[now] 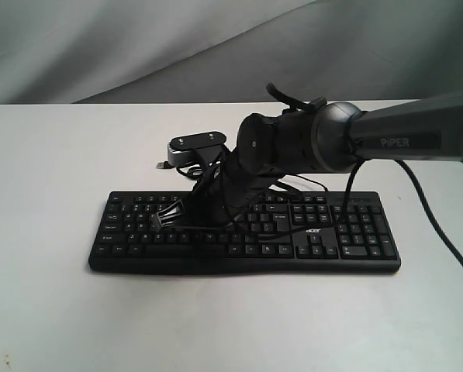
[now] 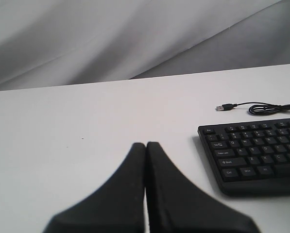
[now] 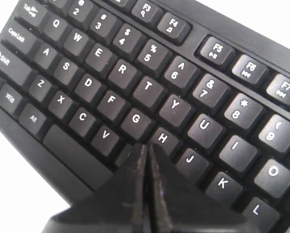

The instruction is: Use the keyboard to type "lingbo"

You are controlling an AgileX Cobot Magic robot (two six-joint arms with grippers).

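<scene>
A black keyboard is laid on a white table. The right gripper is clamped together, empty, its tips poised between V and H. The left gripper, likewise closed, is held beside the keyboard.

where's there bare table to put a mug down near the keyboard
Bare table lies off the keyboard's Caps Lock end and in the wide strip along its spacebar edge. It is crowded beyond the function-key row, where the cable lies, and over the middle keys, where the right arm hangs with its shut end effector.
</scene>
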